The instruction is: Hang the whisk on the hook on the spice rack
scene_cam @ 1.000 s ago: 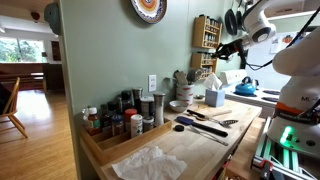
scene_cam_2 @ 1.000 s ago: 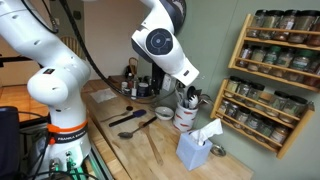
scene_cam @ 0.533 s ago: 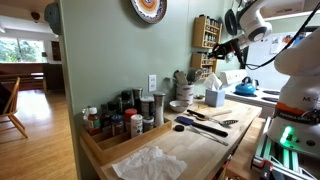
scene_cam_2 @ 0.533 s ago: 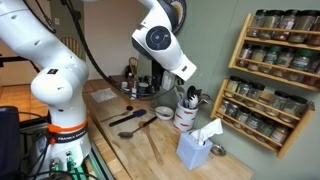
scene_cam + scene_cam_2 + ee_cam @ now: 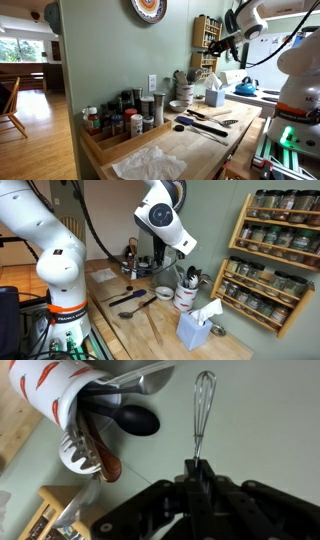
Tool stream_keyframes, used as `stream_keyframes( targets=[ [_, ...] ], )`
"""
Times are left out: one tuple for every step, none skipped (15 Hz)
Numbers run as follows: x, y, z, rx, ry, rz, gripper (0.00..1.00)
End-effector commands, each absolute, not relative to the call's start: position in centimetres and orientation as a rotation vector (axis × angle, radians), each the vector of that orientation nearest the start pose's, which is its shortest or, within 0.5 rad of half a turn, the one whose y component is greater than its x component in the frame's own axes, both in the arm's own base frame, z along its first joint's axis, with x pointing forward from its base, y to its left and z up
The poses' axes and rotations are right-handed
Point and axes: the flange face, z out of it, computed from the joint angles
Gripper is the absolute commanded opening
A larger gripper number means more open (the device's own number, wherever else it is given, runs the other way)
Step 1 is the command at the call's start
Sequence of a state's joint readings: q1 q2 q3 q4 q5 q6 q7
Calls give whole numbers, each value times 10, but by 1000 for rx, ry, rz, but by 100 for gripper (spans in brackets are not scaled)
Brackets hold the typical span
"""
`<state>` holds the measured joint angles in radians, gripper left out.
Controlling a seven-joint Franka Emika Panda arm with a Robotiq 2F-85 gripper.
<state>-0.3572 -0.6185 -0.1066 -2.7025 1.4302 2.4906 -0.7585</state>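
Note:
My gripper [image 5: 196, 470] is shut on the handle of the whisk [image 5: 204, 400], a slim metal wire whisk that points away from the wrist camera. In an exterior view the gripper [image 5: 217, 44] hangs in the air just beside the light-wood spice rack [image 5: 207, 42] on the green wall, with the whisk reaching toward it. In an exterior view the gripper [image 5: 184, 262] is above the utensil crock [image 5: 185, 296], and the spice rack [image 5: 268, 260] is further right. A corner of the rack [image 5: 47, 512] shows in the wrist view. The hook is not discernible.
The white-and-red crock of utensils [image 5: 75, 405] stands below the gripper. A blue tissue box [image 5: 195, 330], a black spatula [image 5: 128, 298] and wooden spoons lie on the counter. A long wooden tray of bottles [image 5: 118, 132] and a blue kettle [image 5: 246, 85] are also there.
The arm has carried the whisk a little upward and closer to the spice rack on the wall. The grip on the whisk is unchanged.

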Motion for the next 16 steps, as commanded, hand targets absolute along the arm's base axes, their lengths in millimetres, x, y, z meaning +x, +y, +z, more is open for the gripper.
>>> stream_keyframes(
  targets=[
    [361, -171, 459, -1982, 843, -1094, 2],
    [366, -171, 462, -1970, 851, -1110, 2],
    [371, -172, 463, -1962, 859, -1116, 2],
    [377, -173, 463, -1956, 865, -1126, 2],
    [382, -175, 463, -1951, 875, -1132, 2],
    [388, -178, 463, -1946, 885, -1140, 2],
    [393, -182, 463, -1939, 895, -1148, 2],
    [399, -185, 462, -1934, 908, -1155, 2],
    [404, -188, 461, -1930, 916, -1165, 2],
    [409, -191, 461, -1925, 922, -1169, 2],
    [415, -195, 460, -1922, 926, -1177, 2],
    [421, -198, 458, -1923, 933, -1179, 2],
    [426, -202, 457, -1923, 942, -1185, 2],
    [432, -206, 456, -1924, 951, -1190, 2],
    [437, -211, 454, -1927, 960, -1193, 2],
    [442, -214, 452, -1929, 967, -1197, 2]
  ],
)
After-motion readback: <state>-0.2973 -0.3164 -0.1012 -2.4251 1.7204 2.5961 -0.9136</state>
